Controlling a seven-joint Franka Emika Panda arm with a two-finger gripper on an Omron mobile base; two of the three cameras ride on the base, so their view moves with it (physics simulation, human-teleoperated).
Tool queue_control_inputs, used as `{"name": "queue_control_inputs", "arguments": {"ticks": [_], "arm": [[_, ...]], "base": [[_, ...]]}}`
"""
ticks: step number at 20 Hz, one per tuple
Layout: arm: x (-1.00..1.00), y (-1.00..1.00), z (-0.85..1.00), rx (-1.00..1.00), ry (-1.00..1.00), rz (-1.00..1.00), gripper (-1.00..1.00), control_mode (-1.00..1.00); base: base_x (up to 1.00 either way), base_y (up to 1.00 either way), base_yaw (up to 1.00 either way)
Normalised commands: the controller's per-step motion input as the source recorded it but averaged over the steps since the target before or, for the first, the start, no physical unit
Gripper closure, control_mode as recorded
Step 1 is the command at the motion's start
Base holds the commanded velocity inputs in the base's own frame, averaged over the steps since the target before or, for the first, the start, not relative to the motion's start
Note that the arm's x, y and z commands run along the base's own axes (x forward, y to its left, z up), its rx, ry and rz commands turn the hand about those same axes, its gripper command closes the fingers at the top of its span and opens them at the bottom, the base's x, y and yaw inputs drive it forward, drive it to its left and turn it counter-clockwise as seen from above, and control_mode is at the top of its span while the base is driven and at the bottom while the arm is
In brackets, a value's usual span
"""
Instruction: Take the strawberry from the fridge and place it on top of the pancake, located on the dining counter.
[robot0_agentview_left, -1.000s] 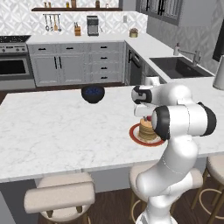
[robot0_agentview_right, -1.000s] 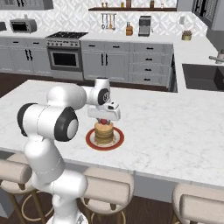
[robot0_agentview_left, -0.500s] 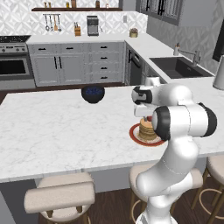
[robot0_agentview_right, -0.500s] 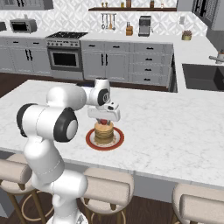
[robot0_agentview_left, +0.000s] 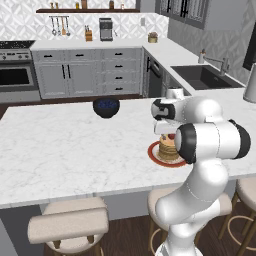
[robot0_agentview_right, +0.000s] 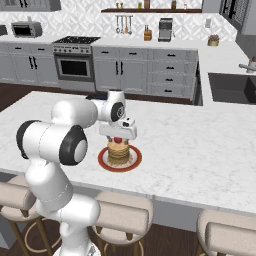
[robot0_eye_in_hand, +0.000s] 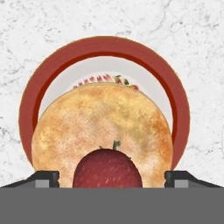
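Note:
The small red strawberry (robot0_eye_in_hand: 107, 168) rests on top of the pale tan pancake (robot0_eye_in_hand: 100, 122), which lies on an orange-red rimmed plate (robot0_eye_in_hand: 105, 46). My gripper (robot0_eye_in_hand: 111, 178) hangs just above it, open, its fingertips (robot0_eye_in_hand: 43, 178) standing wide on either side and clear of the fruit. From the base views, the gripper (robot0_agentview_right: 118, 135) hovers over the strawberry (robot0_agentview_right: 117, 140) and the pancake (robot0_agentview_right: 118, 152) on the dining counter (robot0_agentview_right: 200, 155). The left base view has the pancake (robot0_agentview_left: 167, 149) beside my wrist. The fridge is out of view.
A dark bowl (robot0_agentview_left: 106, 106) with blue contents stands at the counter's far side. Beige stools (robot0_agentview_left: 67, 225) line the near edge. A sink (robot0_agentview_left: 200, 76) and grey cabinets (robot0_agentview_left: 80, 77) lie beyond.
The jaws have opened from shut and let go of the strawberry, which now lies on the pancake. The arm has barely moved.

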Motion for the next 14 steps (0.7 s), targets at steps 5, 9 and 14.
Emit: {"name": "queue_control_inputs", "arguments": {"ticks": [5,9,14], "arm": [[-0.06,0.00,0.05,0.00,0.00,0.00,-1.00,-1.00],[-0.01,0.00,0.32,0.00,0.00,0.00,-1.00,-1.00],[0.00,0.00,0.27,0.00,0.00,0.00,-1.00,-1.00]], "base": [[0.00,0.00,0.00],[0.00,0.00,0.00],[0.00,0.00,0.00]]}}
